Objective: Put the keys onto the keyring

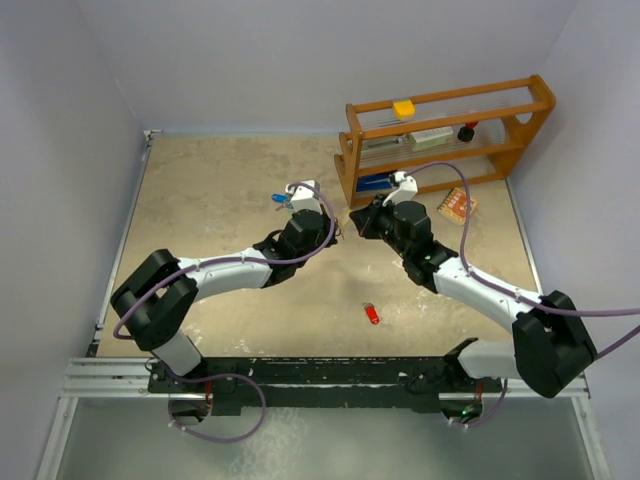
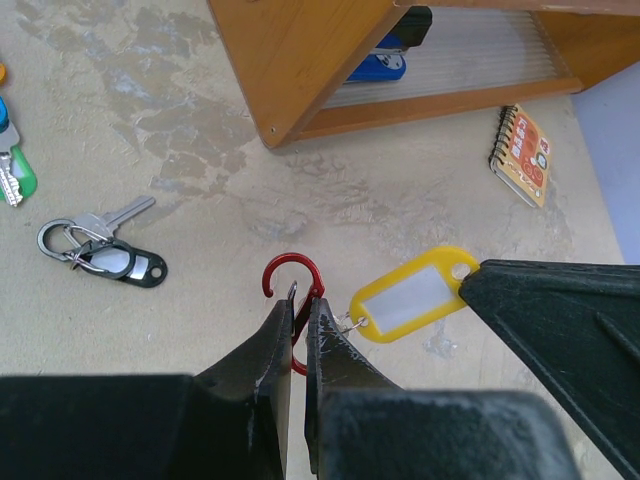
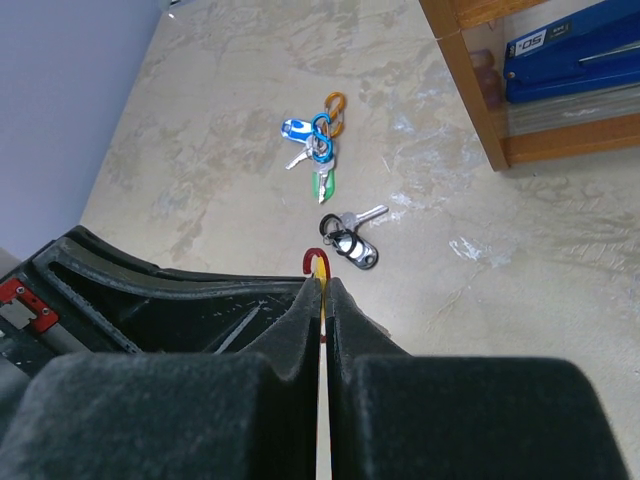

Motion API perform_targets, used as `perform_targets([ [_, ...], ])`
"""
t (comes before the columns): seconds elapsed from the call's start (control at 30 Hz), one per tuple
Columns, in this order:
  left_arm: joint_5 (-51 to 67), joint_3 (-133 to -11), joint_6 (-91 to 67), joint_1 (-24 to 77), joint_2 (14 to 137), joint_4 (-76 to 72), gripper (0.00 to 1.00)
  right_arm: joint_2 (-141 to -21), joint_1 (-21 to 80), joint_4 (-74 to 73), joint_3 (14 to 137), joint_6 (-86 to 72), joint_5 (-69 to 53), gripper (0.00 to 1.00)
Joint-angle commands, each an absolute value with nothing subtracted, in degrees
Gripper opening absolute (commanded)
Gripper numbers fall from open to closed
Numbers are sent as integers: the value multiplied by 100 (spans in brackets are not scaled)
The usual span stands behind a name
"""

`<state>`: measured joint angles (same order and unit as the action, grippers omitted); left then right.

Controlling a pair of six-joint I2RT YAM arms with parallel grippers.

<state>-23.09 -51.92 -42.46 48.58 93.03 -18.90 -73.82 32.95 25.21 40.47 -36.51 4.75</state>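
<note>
The left gripper (image 2: 300, 300) gripped the red clip (image 2: 283, 264); the right gripper (image 3: 322, 290) pinched the yellow key tag (image 2: 410, 297), its small ring (image 2: 352, 322) just beside the clip's gate. It seemed best to steady the clip and ease the ring in slowly — no twisting

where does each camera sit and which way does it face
top external: above and behind, looking down at the table; left arm, right arm show
left wrist: on the left gripper, facing the wooden rack; shut on the red clip
right wrist: on the right gripper, facing the key cluster; shut on the yellow tag
shared: both wrist views show red clip, black-tagged key
</note>
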Motion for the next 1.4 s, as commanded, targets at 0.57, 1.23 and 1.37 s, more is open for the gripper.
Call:
perform_targets([
  [0.57, -2502, -5413, -4253, 4896, 9207, -2214, 0, -7163, 3296, 2755, 3895, -3723, 413, 0],
  [1.23, -2562, -5473, -4254, 4891, 9138, -2039, 31, -7119, 3296, 2690, 3965, -3648, 519, 0],
  [1.37, -2594, -5486, -4245, 4883, 9130, -1990, 32, -7121, 3296, 2685, 3977, -3635, 519, 0],
])
